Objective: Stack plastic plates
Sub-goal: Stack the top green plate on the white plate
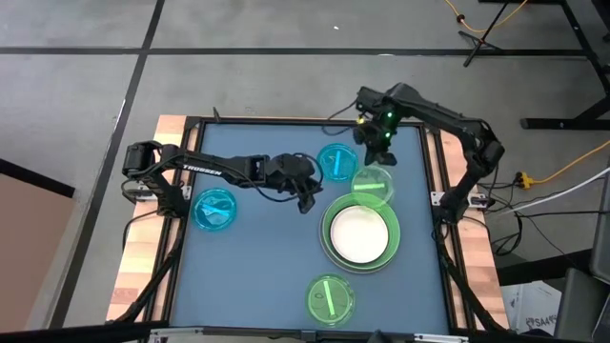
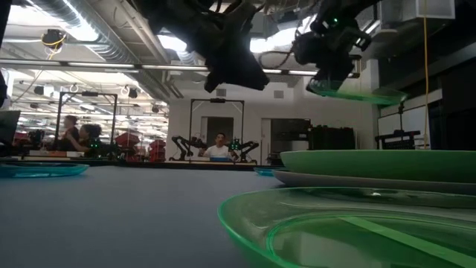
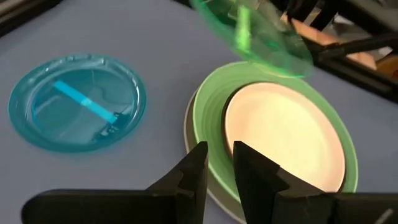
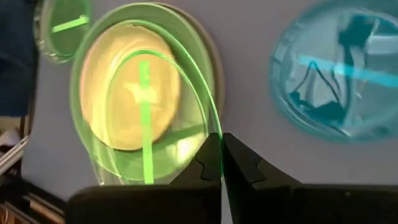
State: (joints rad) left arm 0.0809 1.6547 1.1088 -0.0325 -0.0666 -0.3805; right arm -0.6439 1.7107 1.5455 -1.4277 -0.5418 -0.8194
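Above table, right pincer grips lifted green plate.

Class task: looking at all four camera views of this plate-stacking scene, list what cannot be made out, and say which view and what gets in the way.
- What lies under the white plate in the stack: the large light green plate covers it in the high view; only a grey edge shows.
- Left gripper in the low view: a dark silhouette against the ceiling lights.
- Near green plate in the low view: cut off by the picture's edge.
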